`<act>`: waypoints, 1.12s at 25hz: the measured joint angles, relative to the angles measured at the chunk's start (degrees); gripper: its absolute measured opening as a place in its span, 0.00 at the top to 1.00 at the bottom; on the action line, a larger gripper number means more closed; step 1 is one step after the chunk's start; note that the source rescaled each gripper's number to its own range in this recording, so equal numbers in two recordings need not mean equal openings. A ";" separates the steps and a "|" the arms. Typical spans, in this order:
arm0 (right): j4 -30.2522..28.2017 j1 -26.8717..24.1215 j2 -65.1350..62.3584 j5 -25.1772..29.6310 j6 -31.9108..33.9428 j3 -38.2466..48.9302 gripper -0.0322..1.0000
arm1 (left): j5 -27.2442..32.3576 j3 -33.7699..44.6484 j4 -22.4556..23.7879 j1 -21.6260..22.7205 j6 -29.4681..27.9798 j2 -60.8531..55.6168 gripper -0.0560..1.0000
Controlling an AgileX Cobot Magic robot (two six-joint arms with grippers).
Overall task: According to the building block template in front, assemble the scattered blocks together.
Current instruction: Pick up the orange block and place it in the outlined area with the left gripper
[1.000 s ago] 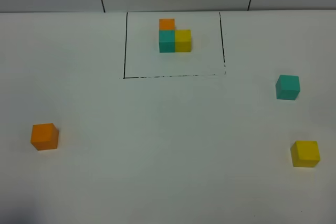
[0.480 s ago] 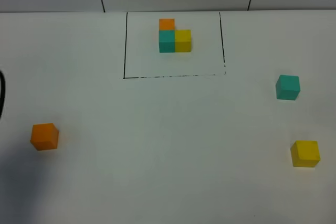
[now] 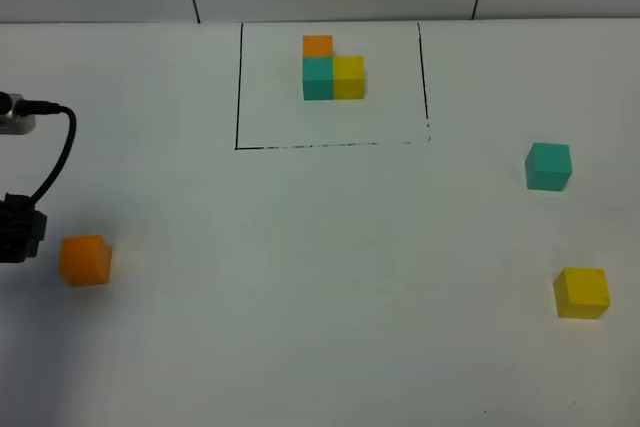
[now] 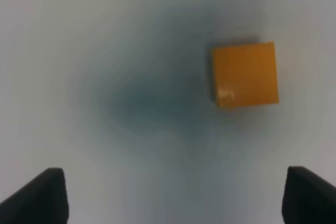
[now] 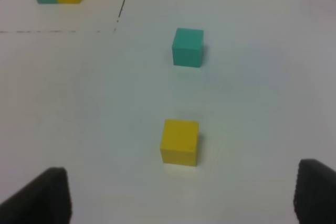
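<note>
Orange block (image 3: 85,260) sits at the left; teal block (image 3: 548,166) and yellow block (image 3: 582,293) far right, template (image 3: 333,69) framed at the back. Left gripper (image 4: 178,198) has just swung in above the orange block, fingers wide apart, empty. Right gripper (image 5: 181,198) likewise spread. First pick probably starting.

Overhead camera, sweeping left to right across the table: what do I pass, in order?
left arm → orange cube → building block template → teal cube → yellow cube
</note>
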 joint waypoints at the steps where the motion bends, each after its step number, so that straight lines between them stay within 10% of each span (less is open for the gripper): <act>1: 0.00 0.00 0.00 0.00 0.00 0.00 0.26 | -0.60 0.00 -0.20 0.00 0.18 1.03 0.11; 28: 0.00 0.00 0.00 0.00 0.00 0.00 0.26 | -10.23 -0.38 -8.23 -1.53 -0.97 17.02 0.11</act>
